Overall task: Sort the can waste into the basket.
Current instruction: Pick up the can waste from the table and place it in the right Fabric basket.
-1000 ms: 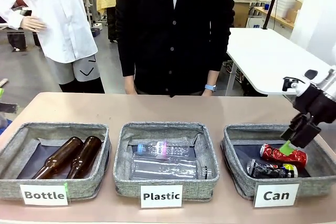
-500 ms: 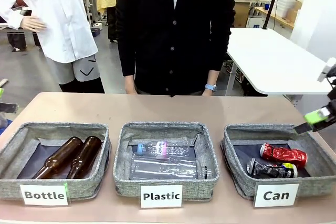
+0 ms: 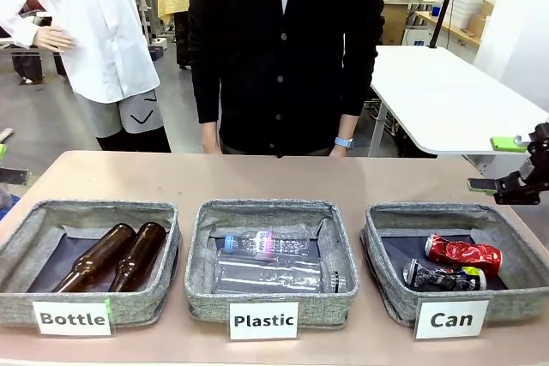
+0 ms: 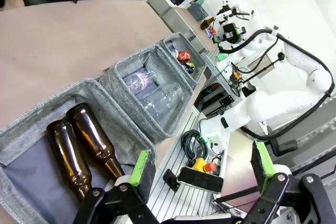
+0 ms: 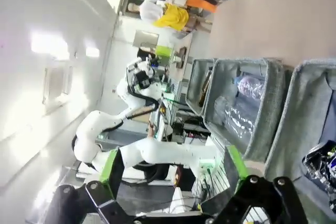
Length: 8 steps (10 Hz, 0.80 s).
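Observation:
Both pieces of can waste lie in the grey basket (image 3: 383, 242) labelled "Can" at the right: the crushed red can (image 3: 463, 254) behind and the dark can (image 3: 442, 277) in front of it. My right gripper (image 3: 495, 165) hangs open and empty above the basket's far right corner, clear of the cans. Its wrist view looks past the open right gripper (image 5: 172, 165) at the basket's wall (image 5: 304, 108) and the dark can (image 5: 321, 167). My left gripper (image 4: 200, 163) is open and empty, near the Bottle basket; the red can (image 4: 184, 56) shows far off.
A "Bottle" basket (image 3: 26, 237) with two brown bottles (image 3: 116, 255) stands at the left. The "Plastic" basket (image 3: 199, 255) with clear bottles (image 3: 266, 263) stands in the middle. A person in a black cardigan (image 3: 283, 49) stands at the far edge. A white table (image 3: 446, 100) is behind on the right.
My right gripper has lifted off the red can in the Can basket and drawn back up and to the right. The red can stays in the basket.

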Tool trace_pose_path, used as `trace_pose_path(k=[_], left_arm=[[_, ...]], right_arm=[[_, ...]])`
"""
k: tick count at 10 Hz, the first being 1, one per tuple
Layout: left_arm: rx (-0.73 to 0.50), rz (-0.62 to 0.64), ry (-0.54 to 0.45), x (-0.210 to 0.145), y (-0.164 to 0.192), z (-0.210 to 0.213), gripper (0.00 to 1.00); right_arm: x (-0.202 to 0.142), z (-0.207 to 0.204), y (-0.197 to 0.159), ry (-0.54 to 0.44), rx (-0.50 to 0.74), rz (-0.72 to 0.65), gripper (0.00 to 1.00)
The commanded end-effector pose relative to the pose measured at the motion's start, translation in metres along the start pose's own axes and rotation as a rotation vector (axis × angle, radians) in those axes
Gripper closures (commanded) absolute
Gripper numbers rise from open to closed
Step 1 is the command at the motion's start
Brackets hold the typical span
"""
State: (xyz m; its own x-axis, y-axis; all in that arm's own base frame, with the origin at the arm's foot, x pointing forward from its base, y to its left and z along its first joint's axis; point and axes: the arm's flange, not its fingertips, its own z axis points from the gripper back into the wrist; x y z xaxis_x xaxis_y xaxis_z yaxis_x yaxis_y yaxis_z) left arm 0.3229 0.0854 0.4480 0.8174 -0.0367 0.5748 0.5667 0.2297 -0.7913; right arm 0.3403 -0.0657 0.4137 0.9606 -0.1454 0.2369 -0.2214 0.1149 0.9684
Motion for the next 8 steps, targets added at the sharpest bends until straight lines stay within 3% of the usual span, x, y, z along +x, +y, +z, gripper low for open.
trace_pose_path(k=[1,8], left_arm=[[-0.002,0.002,-0.008,0.0007,-0.0021,0.0013,0.05],[-0.002,0.002,-0.008,0.0007,-0.0021,0.0013,0.05]], right_arm=[[0.0003,0.0069,0.0062,0.104,-0.022,0.059,0.0],[0.0003,0.0069,0.0062,0.104,-0.022,0.059,0.0]])
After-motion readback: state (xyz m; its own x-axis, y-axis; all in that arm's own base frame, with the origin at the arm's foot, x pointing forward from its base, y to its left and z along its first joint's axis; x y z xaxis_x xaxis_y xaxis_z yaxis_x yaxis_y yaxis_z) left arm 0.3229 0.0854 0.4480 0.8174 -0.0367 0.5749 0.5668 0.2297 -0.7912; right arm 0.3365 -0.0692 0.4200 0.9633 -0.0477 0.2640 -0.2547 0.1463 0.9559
